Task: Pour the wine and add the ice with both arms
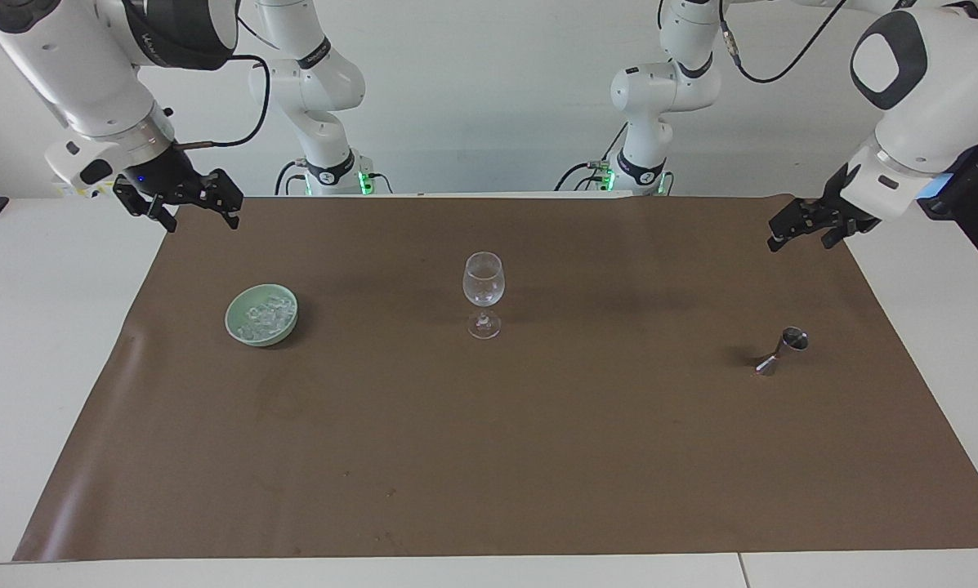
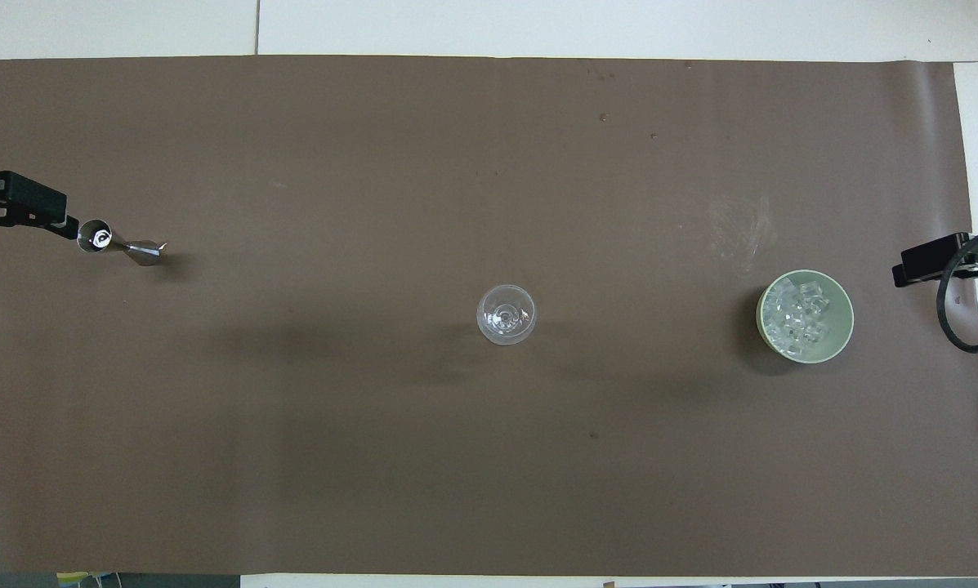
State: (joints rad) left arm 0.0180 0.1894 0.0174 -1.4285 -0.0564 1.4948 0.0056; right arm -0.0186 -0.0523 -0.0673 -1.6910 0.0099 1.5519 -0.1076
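Black left hand [image 1: 801, 230] hangs wide open and empty over the brown mat's [image 1: 538, 457] edge, above the steel jigger [image 1: 783, 351]. Right hand [image 1: 196, 211] likewise gapes, holding nothing.

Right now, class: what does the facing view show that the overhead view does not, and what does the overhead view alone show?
Only the facing view shows the arms' bases and white links, the wine glass's stem and foot side-on, and both grippers raised above the mat, touching nothing.

Only the overhead view looks straight down into the glass and into the metal measuring cup's mouth.

Both show the brown mat, the ice in its green bowl, the open left gripper and the open right gripper.
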